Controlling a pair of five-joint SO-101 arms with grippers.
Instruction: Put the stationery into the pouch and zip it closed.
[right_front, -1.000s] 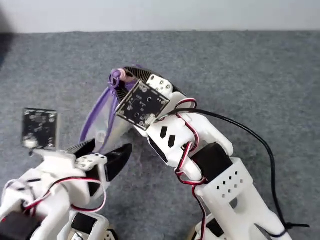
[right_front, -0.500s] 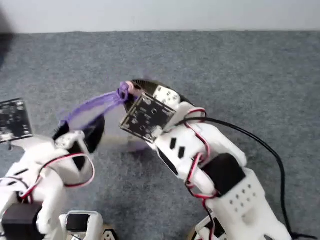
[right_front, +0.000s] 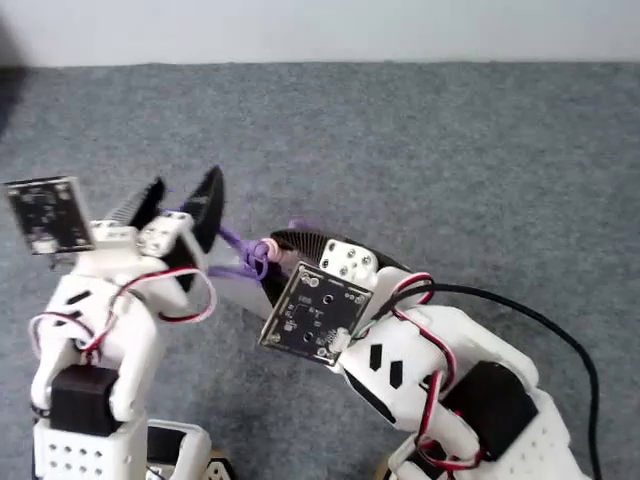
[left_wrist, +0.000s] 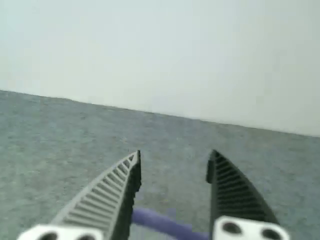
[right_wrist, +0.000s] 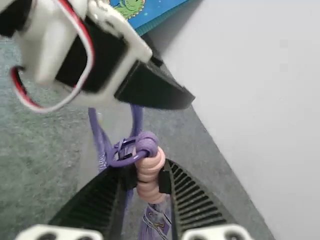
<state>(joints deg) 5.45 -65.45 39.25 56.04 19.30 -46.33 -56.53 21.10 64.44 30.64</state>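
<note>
The pouch (right_front: 228, 286) is clear plastic with purple trim and hangs between the two arms, well above the grey carpet. My right gripper (right_front: 264, 250) is shut on its pink zip pull (right_wrist: 150, 170), which carries a purple loop (right_wrist: 131, 150). My left gripper (right_front: 185, 184) stands open at the pouch's far left end, pointing away from me. Its two fingers (left_wrist: 125, 185) are spread wide, and the purple trim (left_wrist: 160, 222) runs across between them near their base. I cannot see into the pouch.
Grey carpet (right_front: 470, 160) stretches to a pale wall at the back. A blue sheet with a green cartoon figure (right_wrist: 145, 10) shows behind the left arm. The right arm's black cable (right_front: 540, 325) trails off to the right.
My right gripper has drawn the zip pull back towards the near side. My left arm swung left, then forward, and its gripper now sits farther away at the pouch's other end.
</note>
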